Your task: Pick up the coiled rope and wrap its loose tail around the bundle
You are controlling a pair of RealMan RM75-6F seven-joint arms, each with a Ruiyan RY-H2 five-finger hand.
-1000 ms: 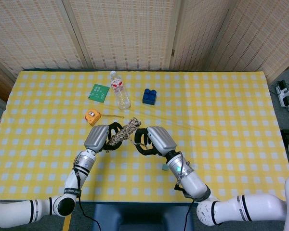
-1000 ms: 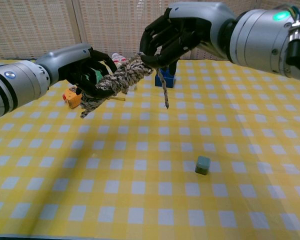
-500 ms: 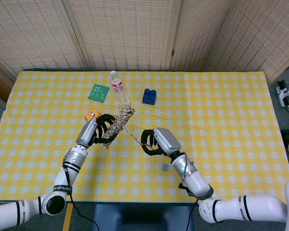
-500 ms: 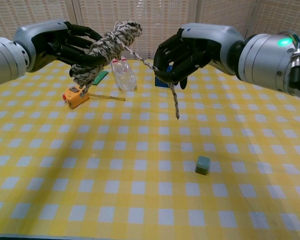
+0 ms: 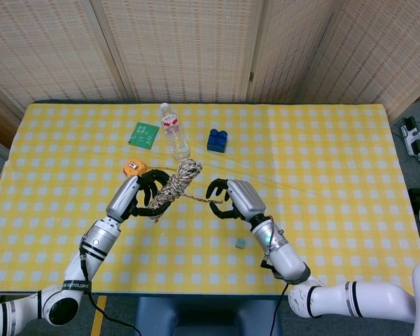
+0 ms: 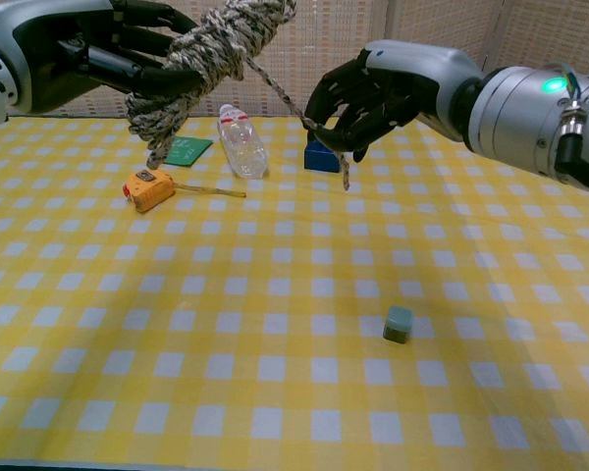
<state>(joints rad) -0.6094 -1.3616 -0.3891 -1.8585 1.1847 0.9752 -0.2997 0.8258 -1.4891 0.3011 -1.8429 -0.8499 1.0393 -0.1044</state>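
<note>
The coiled rope point(image 6: 208, 51) is gripped by the left hand point(image 6: 98, 54) above the counter point(image 6: 275, 392), while its loose tail point(image 6: 285, 98) is pinched taut by the right hand point(image 6: 373, 93), kept ready for wrapping.

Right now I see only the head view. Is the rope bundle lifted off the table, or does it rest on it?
Observer: It is off the table. In the chest view the left hand holds the rope bundle high above the tape measure and the bottle.
Operator: What does the tail do past the right hand?
Observer: The right hand pinches the tail, and a short end hangs below that hand, clear of the cloth.
Operator: Is the tail slack?
Observer: No sag shows. It runs straight, sloping down from the bundle to the right hand.
</note>
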